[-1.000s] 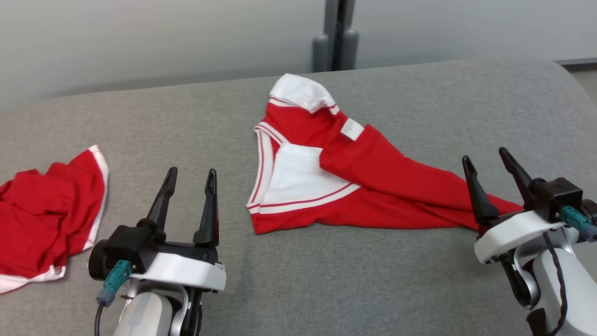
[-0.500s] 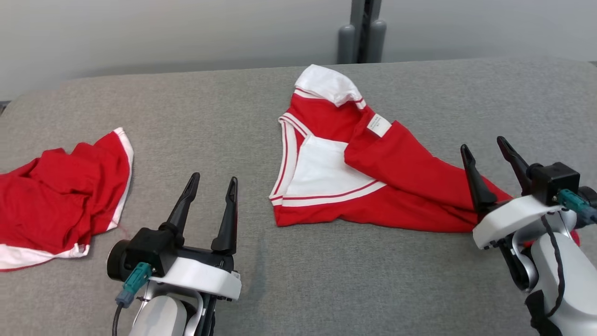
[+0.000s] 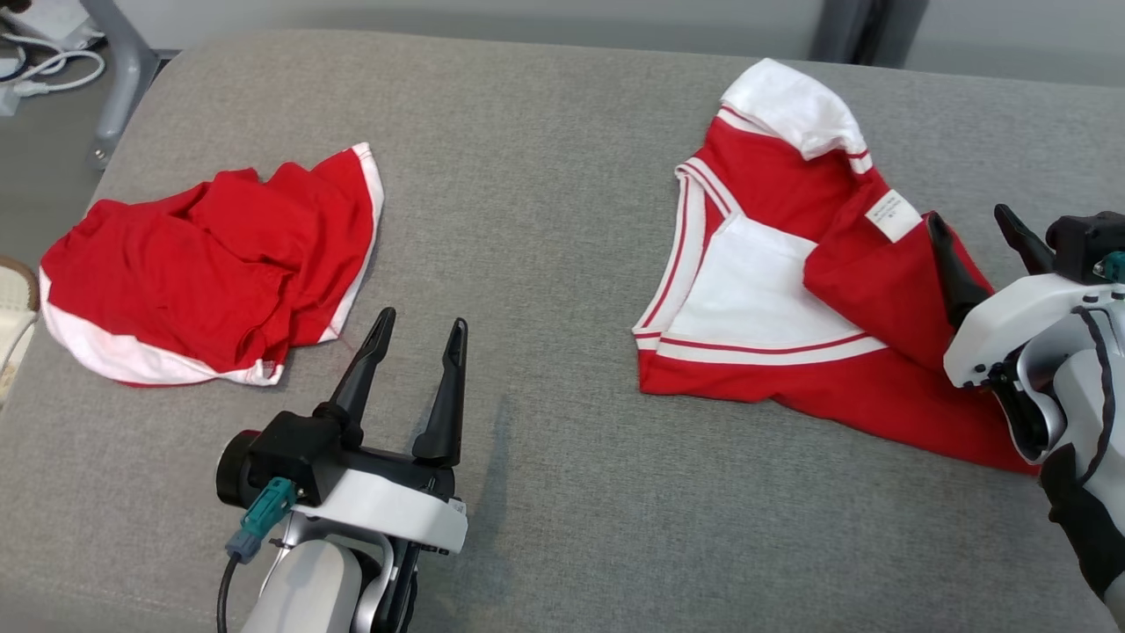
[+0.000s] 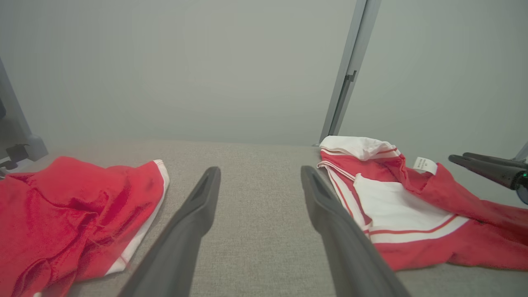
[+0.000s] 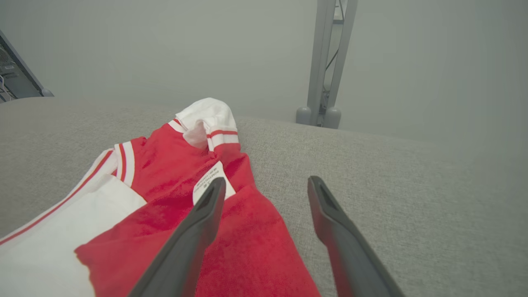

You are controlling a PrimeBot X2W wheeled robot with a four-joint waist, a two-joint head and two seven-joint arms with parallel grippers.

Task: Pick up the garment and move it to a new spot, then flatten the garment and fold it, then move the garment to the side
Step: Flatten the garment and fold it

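Note:
Two garments lie on the grey cloth-covered table (image 3: 545, 176). A crumpled red garment (image 3: 211, 264) with white trim lies at the left, also in the left wrist view (image 4: 74, 206). A red-and-white garment (image 3: 773, 185) with a white collar and a label lies at the right, partly folded over itself (image 4: 412, 206) (image 5: 173, 173). My left gripper (image 3: 423, 318) (image 4: 260, 170) is open over bare table between them. My right gripper (image 3: 968, 214) (image 5: 267, 180) is open above the right garment's red fold, its left finger beside the label.
The table's left edge drops to the floor, where a metal leg (image 3: 114, 70) and white cables (image 3: 44, 75) stand. A pale object (image 3: 13, 299) shows at the far left. A grey post (image 5: 326, 62) rises behind the table's far edge.
The head camera has swung left and down, bringing the whole left garment into view. Both grippers stay open; the right one now sits nearer the right garment's label.

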